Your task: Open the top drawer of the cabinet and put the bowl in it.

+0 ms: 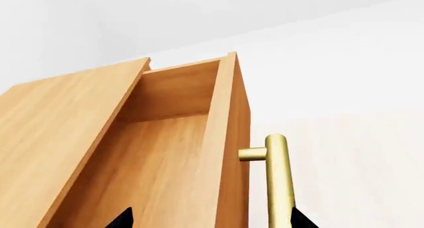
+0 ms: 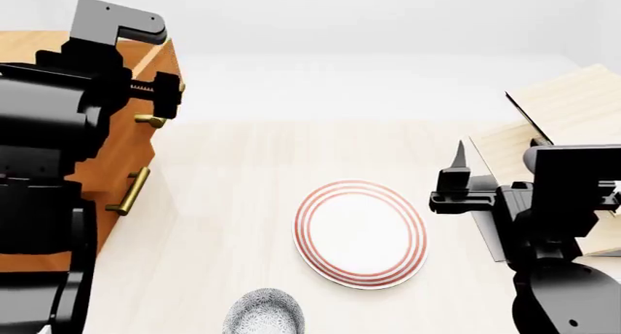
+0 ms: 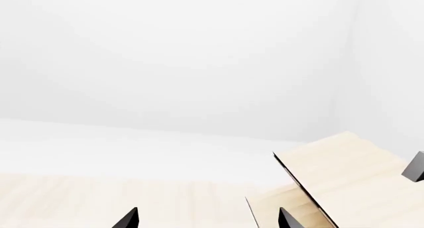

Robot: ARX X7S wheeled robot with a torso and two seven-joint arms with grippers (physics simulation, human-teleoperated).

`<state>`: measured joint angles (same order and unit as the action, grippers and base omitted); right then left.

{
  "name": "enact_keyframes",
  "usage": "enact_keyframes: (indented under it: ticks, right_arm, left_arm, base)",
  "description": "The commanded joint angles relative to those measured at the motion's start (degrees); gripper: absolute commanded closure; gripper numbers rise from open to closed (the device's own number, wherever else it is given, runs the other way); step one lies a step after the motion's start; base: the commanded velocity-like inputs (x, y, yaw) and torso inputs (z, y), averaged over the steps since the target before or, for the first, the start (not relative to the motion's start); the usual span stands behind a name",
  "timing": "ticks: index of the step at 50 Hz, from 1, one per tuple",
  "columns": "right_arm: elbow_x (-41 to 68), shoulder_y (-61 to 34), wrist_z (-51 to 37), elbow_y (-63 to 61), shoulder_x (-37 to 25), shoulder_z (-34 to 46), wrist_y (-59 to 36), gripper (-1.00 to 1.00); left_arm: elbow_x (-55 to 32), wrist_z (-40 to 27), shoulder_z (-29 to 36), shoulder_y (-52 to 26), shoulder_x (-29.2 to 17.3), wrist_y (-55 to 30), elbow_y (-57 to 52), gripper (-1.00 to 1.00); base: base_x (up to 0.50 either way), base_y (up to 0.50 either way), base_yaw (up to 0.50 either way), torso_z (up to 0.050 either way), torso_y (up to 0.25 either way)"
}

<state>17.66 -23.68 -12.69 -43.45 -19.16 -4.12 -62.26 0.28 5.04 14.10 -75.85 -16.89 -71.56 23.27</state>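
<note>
The top drawer [image 1: 166,153] of the orange-brown cabinet [image 2: 116,156] stands pulled out, and its inside is bare wood. Its brass bar handle [image 1: 278,178] runs down the drawer front. My left gripper [image 1: 212,222] is open, with the jaws wide apart. The drawer front and handle lie between the fingertips, and the handle is close to one fingertip [image 1: 301,220]. The grey-white speckled bowl [image 2: 264,313] sits at the near edge of the head view, far from both grippers. My right gripper [image 2: 458,175] is open and empty, right of the plate.
A flat red-ringed white plate [image 2: 361,232] lies mid-floor, just beyond the bowl. A pale tilted-board rack [image 2: 568,105] stands at the right, also in the right wrist view [image 3: 331,178]. My left arm hides much of the cabinet; a lower brass handle [image 2: 129,192] shows.
</note>
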Motion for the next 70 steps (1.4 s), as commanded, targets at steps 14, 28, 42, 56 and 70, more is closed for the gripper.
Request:
enact_keyframes:
  ticks: [14, 28, 42, 56, 70]
  right_arm:
    - [0.5, -0.2, -0.5, 0.6, -0.2, 0.0, 0.1, -1.0]
    - [0.4, -0.6, -0.7, 1.9, 0.1, 1.0, 0.9, -1.0]
    - [0.6, 0.1, -1.0, 1.6, -0.3, 0.4, 1.0, -1.0]
    - [1.0, 0.5, -1.2, 1.5, -0.3, 0.1, 1.3, -1.0]
    - [1.4, 0.1, -1.5, 1.3, -0.5, 0.2, 0.8, -1.0]
  left_arm:
    - [-0.6, 0.4, 1.1, 3.1, 0.2, 1.9, 3.6, -1.0]
    - [-2.8, 2.6, 1.3, 5.6, 1.4, -0.7, -0.5, -1.0]
    - [-4.6, 4.0, 2.4, 9.1, 2.9, -2.8, -5.5, -1.0]
    - [-6.7, 5.0, 2.4, 11.6, 5.1, -5.4, -10.5, -1.0]
    - [-8.5, 5.5, 2.6, 13.6, 6.9, -7.2, -14.7, -1.0]
  base:
    - [0.0, 0.0, 0.0, 0.0, 0.0]
    - [0.0, 0.0, 0.0, 0.0, 0.0]
    - [0.0, 0.0, 0.0, 0.0, 0.0]
    - [0.0, 0.0, 0.0, 0.0, -0.002]
    - [0.0, 0.0, 0.0, 0.0, 0.0]
